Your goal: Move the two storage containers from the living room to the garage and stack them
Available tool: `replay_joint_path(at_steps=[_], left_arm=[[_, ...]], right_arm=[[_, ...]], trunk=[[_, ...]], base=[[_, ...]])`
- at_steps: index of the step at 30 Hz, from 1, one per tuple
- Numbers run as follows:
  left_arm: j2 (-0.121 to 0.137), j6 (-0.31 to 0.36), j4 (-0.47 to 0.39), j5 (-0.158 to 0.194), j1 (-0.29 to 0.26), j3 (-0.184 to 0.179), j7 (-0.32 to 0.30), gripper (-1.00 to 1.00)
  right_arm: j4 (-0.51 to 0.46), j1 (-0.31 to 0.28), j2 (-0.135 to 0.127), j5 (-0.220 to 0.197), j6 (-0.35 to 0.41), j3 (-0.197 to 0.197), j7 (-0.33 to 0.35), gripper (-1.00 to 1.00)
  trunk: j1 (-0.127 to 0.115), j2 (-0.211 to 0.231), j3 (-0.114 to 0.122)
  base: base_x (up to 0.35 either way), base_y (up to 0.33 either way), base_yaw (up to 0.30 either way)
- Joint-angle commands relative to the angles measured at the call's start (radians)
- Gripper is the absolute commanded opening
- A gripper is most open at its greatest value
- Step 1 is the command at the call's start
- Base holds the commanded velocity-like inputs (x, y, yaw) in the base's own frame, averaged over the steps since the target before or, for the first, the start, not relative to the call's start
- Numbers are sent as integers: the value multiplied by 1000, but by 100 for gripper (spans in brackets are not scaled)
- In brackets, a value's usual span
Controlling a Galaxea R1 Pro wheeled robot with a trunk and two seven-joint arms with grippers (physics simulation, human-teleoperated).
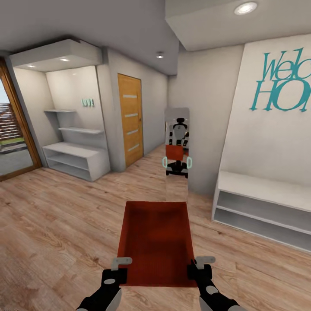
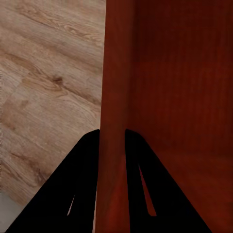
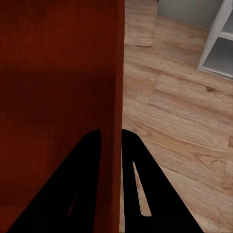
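Observation:
One orange-red storage container [image 1: 155, 242], an open-topped bin, hangs in front of me above the light wood plank floor, carried between both arms. My left gripper [image 1: 120, 270] is shut on its left wall near the front corner; in the left wrist view the black fingers [image 2: 82, 184] straddle that thin wall [image 2: 114, 97]. On the opposite side my right gripper [image 1: 199, 268] is shut on the right wall, its fingers [image 3: 141, 179] clamping the wall edge [image 3: 116, 73]. The bin is empty inside.
A tall mirror [image 1: 177, 155] straight ahead reflects me and the bin. A wooden door [image 1: 130, 119] stands beyond on the left, white shelving [image 1: 75, 160] at far left, a glass door [image 1: 13, 129] at the left edge, a white bench unit [image 1: 263, 207] on the right.

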Motion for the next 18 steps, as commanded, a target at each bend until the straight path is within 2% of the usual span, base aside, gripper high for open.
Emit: replay_joint_path(at_steps=[1, 18], left_arm=[[5, 2, 4, 17, 0, -17, 12, -100], [5, 2, 4, 17, 0, -17, 12, -100]], right_arm=[[-2, -2, -1, -3, -85, -5, -4, -100], [-2, -2, -2, -1, -86, -5, -4, -100]], trunk=[[1, -1, -2], [1, -1, -2]], base=[[320, 0, 260], [320, 0, 275]])
